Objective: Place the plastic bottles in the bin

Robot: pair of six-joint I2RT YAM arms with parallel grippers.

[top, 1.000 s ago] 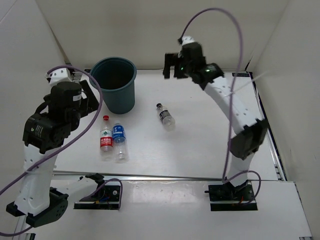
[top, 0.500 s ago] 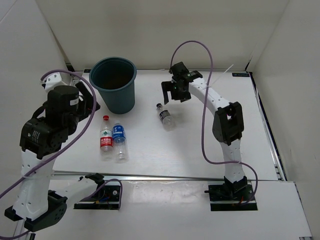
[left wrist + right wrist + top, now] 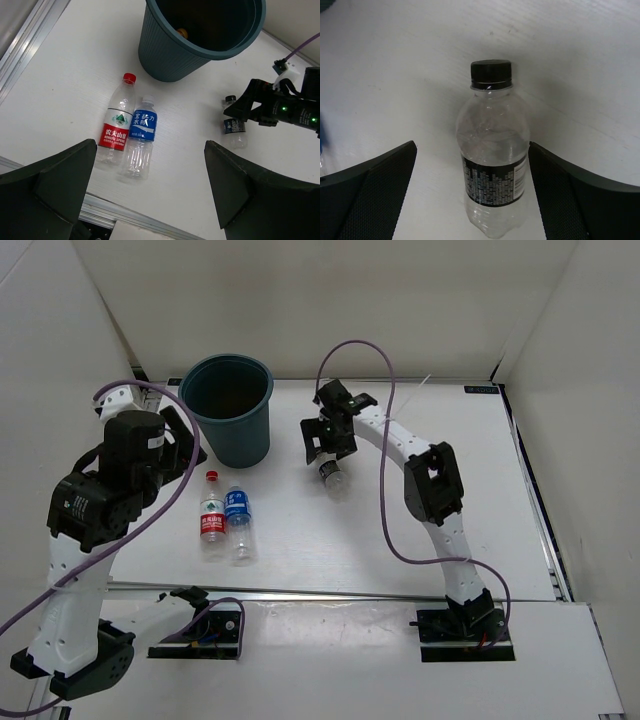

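Hovering with jaws apart, right gripper (image 3: 328, 445) straddles the clear bottle (image 3: 492, 155); one finger touching first could roll it away.

You have the bin (image 3: 240, 440) standing at the far left of the worktop (image 3: 420, 520). Just nearer than it, the left bottle (image 3: 211, 515) and the right bottle (image 3: 239, 525) lie side by side, touching, caps toward the bin. Well to their right lies the lone bottle (image 3: 335, 480), with the right gripper (image 3: 327, 448) over it, jaws either side.
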